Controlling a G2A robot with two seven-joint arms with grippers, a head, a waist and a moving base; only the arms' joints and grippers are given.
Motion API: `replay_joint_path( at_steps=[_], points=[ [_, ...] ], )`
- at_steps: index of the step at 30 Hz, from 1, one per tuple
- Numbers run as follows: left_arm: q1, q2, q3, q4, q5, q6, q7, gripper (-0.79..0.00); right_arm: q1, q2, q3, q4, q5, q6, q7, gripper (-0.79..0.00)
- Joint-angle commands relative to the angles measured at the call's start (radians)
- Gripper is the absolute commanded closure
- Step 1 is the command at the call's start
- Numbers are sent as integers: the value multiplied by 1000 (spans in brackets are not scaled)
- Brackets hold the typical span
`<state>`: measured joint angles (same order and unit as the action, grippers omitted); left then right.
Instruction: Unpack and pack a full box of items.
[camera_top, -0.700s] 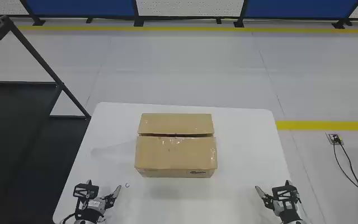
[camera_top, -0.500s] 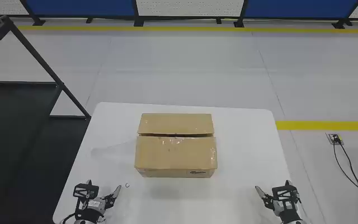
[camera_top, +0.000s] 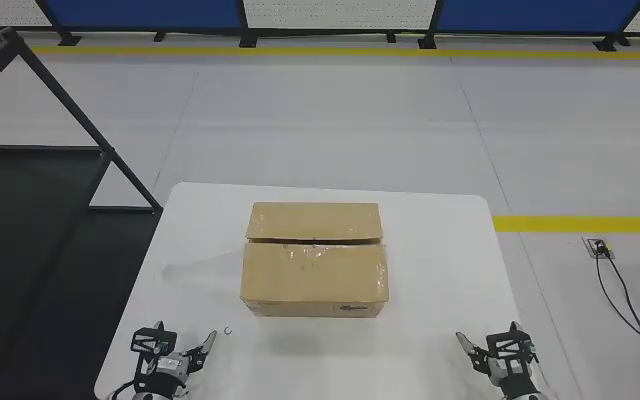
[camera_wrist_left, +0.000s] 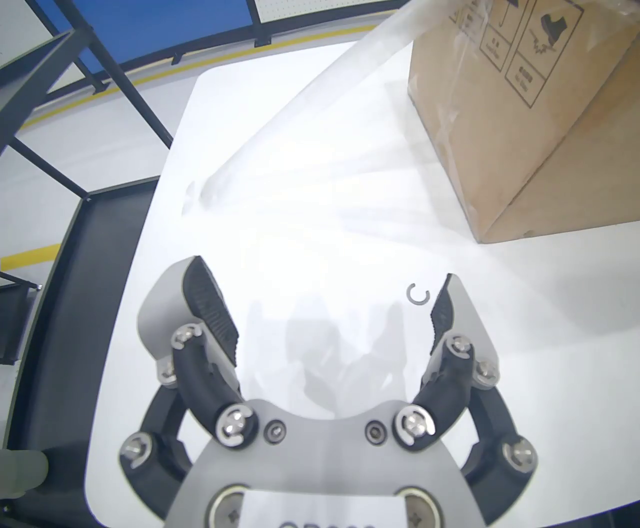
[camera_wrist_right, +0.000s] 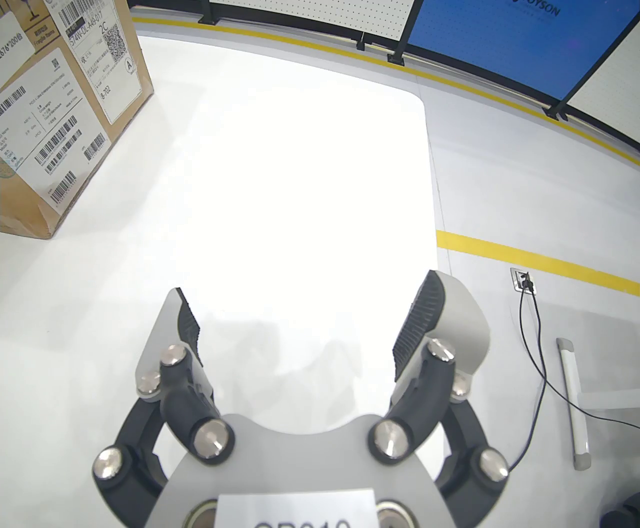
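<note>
**Left gripper (camera_top: 185, 342) and right gripper (camera_top: 488, 342) gape wide, both empty**

Top view: both sit at the table's (camera_top: 440, 300) near corners, with the cardboard box (camera_top: 313, 265) mid-table, flaps down. Left wrist: a small C-shaped ring (camera_wrist_left: 418, 293) lies just beside one pad (camera_wrist_left: 440, 306). Right wrist: the box stands far-left of the spread fingers (camera_wrist_right: 419, 312).

Bright glare washes out the white table (camera_wrist_right: 300, 175); shadows are faint.

A brown cardboard box (camera_top: 314, 262) sits upright and square-on in the middle of the white table (camera_top: 440, 290). Its top flaps are folded down, with a dark seam running across nearer the far edge. One end carries barcode labels and the other printed handling symbols, where a clear glossy strip (camera_wrist_left: 300, 115) trails down onto the tabletop.
</note>
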<state>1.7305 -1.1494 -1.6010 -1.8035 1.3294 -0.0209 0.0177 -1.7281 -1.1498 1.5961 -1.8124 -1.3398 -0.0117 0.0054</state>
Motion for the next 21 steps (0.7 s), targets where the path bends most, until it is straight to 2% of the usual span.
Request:
replay_joint_path(
  at_steps=[1, 9, 15, 17, 21],
  points=[
    [-1, -1, -10, 3, -2, 15, 18, -785, 3, 0, -3, -22, 2, -18, 18, -785],
    [13, -4, -45, -39, -58, -27, 79, -785, 22, 5, 25, -145, 109, -171, 132, -785],
    [51, -1, -102, -101, -66, -108, 186, -785, 61, 14, 61, -230, 264, -320, 298, -785],
    [75, 2, -121, -128, -57, -161, 222, -785, 76, 17, 69, -249, 312, -357, 354, -785],
    [75, 2, -121, -128, -57, -161, 222, -785, 87, 22, 78, -267, 282, -391, 393, -785]
  ],
)
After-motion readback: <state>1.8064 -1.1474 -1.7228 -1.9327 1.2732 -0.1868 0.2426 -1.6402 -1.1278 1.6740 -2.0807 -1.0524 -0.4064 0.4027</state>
